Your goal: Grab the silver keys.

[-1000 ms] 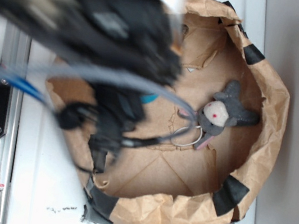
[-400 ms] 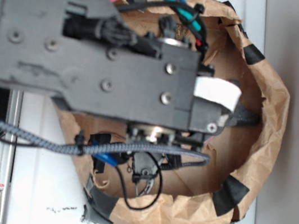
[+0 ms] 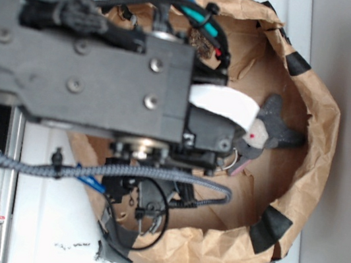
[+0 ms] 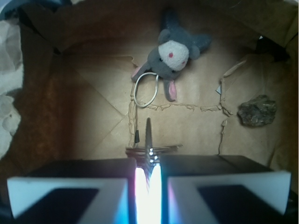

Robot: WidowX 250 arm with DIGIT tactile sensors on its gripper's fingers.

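Note:
In the wrist view my gripper [image 4: 148,161] hangs above the brown paper floor, its two fingers drawn almost together. The silver keys [image 4: 148,148] are pinched between the fingers: a flat stack of shiny metal lies across the fingertips and one blade sticks out ahead. Strong glare fills the narrow slit between the fingers. In the exterior view my arm [image 3: 100,59] covers the gripper and the keys.
A grey plush toy [image 4: 174,55] [image 3: 266,129] with a pale ring [image 4: 145,88] lies ahead of the gripper. A dark rock [image 4: 256,111] sits at the right. Crumpled brown paper walls [image 3: 318,114] with black tape patches ring the area.
My arm swung in over the paper enclosure, then shifted left, uncovering the plush toy that it hid a moment ago.

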